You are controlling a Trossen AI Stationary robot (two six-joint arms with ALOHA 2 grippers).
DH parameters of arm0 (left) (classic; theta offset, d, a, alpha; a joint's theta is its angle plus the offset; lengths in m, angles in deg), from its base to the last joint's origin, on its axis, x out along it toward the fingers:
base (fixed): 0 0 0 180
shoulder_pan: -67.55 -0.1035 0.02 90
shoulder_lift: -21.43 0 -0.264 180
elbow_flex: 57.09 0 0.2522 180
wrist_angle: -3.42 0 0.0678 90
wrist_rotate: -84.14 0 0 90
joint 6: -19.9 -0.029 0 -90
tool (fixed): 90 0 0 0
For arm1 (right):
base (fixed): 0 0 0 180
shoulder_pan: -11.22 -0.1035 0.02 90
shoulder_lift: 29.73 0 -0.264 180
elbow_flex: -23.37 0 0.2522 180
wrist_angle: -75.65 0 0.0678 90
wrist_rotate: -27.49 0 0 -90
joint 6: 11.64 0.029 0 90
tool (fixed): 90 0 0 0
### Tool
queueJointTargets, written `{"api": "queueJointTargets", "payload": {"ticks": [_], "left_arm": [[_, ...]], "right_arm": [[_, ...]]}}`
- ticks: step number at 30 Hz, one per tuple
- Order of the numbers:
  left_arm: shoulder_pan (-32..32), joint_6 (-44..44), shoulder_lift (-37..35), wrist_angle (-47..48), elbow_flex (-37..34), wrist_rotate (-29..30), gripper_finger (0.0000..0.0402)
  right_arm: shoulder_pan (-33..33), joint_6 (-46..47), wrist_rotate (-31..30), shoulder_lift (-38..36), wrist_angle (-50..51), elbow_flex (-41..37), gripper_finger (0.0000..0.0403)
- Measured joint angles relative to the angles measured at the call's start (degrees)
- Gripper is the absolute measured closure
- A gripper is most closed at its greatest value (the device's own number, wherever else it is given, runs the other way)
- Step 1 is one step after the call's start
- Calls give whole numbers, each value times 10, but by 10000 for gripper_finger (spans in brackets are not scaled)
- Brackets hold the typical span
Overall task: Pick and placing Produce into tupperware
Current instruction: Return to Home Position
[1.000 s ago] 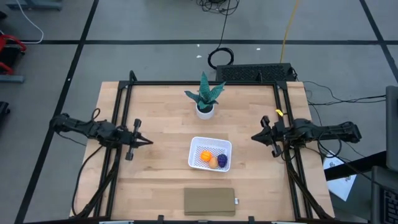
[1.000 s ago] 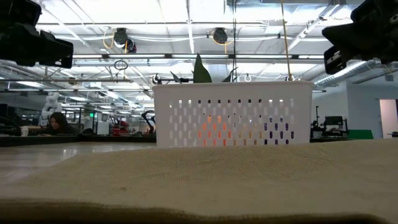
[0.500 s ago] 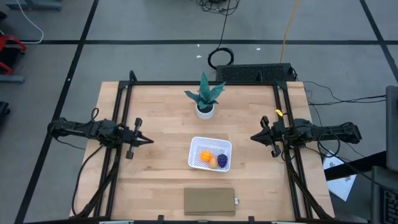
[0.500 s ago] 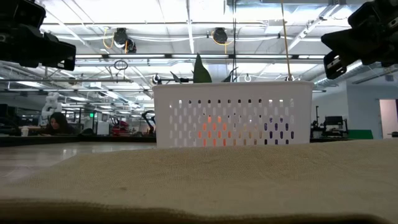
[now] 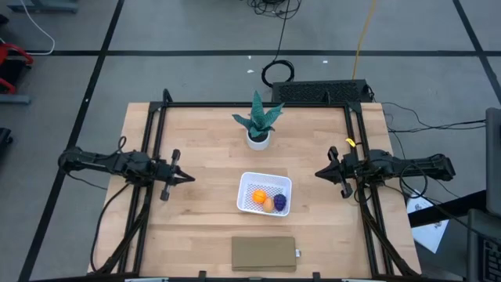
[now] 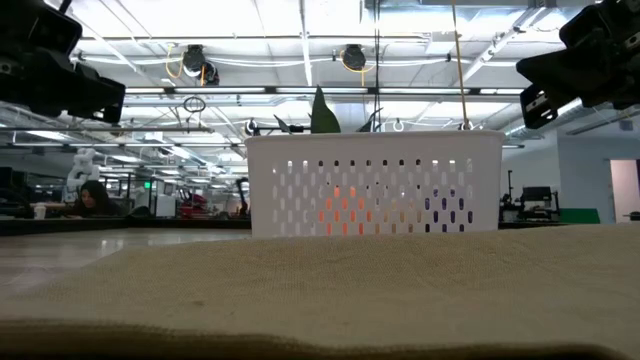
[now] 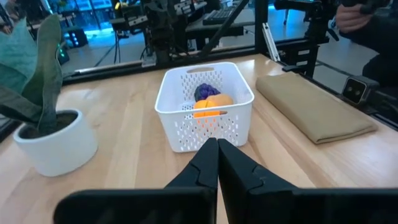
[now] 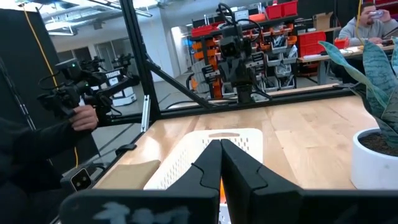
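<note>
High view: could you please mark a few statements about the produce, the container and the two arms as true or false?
1. The orange ball, the tan oval and the purple lump all lie inside the white container. True.
2. The left end effector holds the orange ball. False: it is shut on nothing, off to the container's left.
3. The potted plant stands inside the container. False: it stands outside, apart from it.
4. The tan pad lies outside the container, not touching it. True.
5. The right end effector is shut and empty, off to the container's right. True.
</note>
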Motion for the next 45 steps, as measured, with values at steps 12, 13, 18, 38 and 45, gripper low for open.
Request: {"api": "queueJointTargets", "payload": {"ticks": [12, 13, 18, 38, 45], "left_arm": [[0, 3, 10, -1, 0, 1, 381], [0, 3, 10, -2, 0, 2, 381], [0, 3, 10, -2, 0, 2, 380], [0, 3, 10, -2, 0, 3, 380], [0, 3, 10, -2, 0, 3, 380]], "right_arm": [[0, 0, -1, 0, 0, 0, 403], [0, 0, -1, 0, 0, 0, 403], [0, 0, -1, 0, 0, 0, 403], [0, 0, -1, 0, 0, 0, 403], [0, 0, -1, 0, 0, 0, 403]]}}
